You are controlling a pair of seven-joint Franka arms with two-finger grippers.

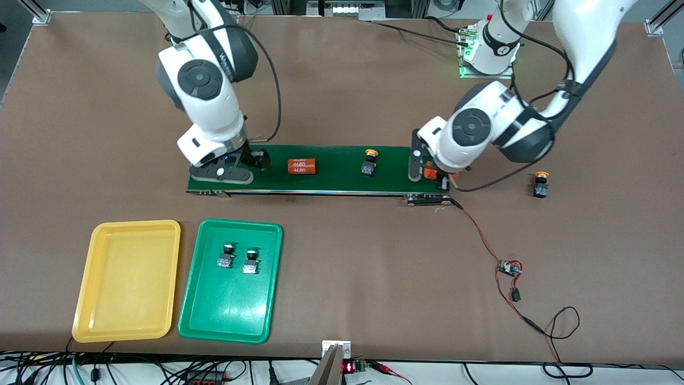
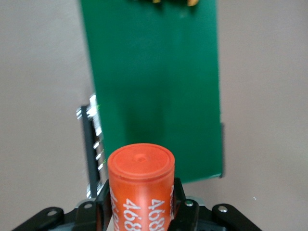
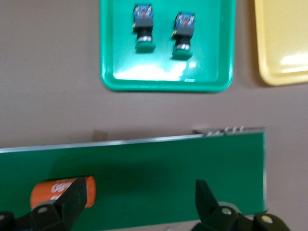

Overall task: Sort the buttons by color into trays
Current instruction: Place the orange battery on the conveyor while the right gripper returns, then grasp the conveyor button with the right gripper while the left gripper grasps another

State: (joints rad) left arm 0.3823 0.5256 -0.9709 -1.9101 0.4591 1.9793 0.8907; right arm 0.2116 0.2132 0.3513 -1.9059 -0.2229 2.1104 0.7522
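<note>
Left gripper (image 1: 439,179), at the conveyor belt's (image 1: 331,182) three-o'clock end, has its jaws clamped on an orange cylinder (image 2: 140,185). Right gripper (image 1: 251,163), jaws apart, hovers over the nine-o'clock end. Green buttons (image 1: 238,255) lie in the green tray (image 1: 214,315); one yellow button (image 1: 369,163) stands on the belt, another (image 1: 541,184) on the table (image 1: 374,256).

Wide brown matte tabletop (image 1: 342,75) fills most of the front view. Tangled black cables (image 1: 133,366) run along its edge nearest the front camera. Grey aluminium frame posts (image 1: 40,10) stand at the corners by the bases.

The brown table (image 1: 342,80) carries a green belt (image 1: 331,179), a yellow tray (image 1: 85,315), a green tray (image 1: 230,321), one yellow button (image 1: 541,184) and a wired circuit board (image 1: 509,268).
</note>
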